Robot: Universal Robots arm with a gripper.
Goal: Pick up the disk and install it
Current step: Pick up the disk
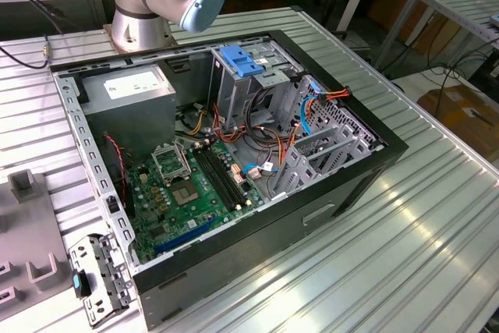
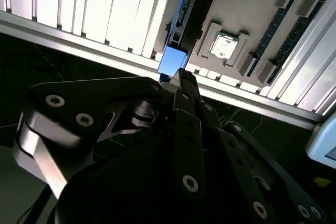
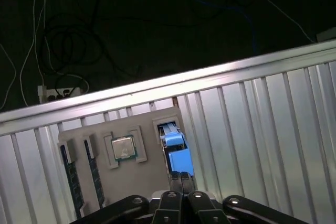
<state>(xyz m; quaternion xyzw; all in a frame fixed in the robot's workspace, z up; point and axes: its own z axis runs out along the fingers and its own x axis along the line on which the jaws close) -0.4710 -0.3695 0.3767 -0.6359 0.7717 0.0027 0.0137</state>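
Both jaws together; gripper just short of the disk in its tray. You risk ramming its blue rail, judging by that.

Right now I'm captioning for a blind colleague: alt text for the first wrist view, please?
The gripper, fingertips closed, points at the blue-railed disk slotted in a grey tray beside a processor chip, on a ribbed metal table.

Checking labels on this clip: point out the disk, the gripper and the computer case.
The disk (image 3: 177, 158): first wrist view, on its blue plastic rail.
The gripper (image 3: 181, 178): first wrist view, midway between its fingertips.
The computer case (image 1: 234, 259): exterior view, on its black side wall.
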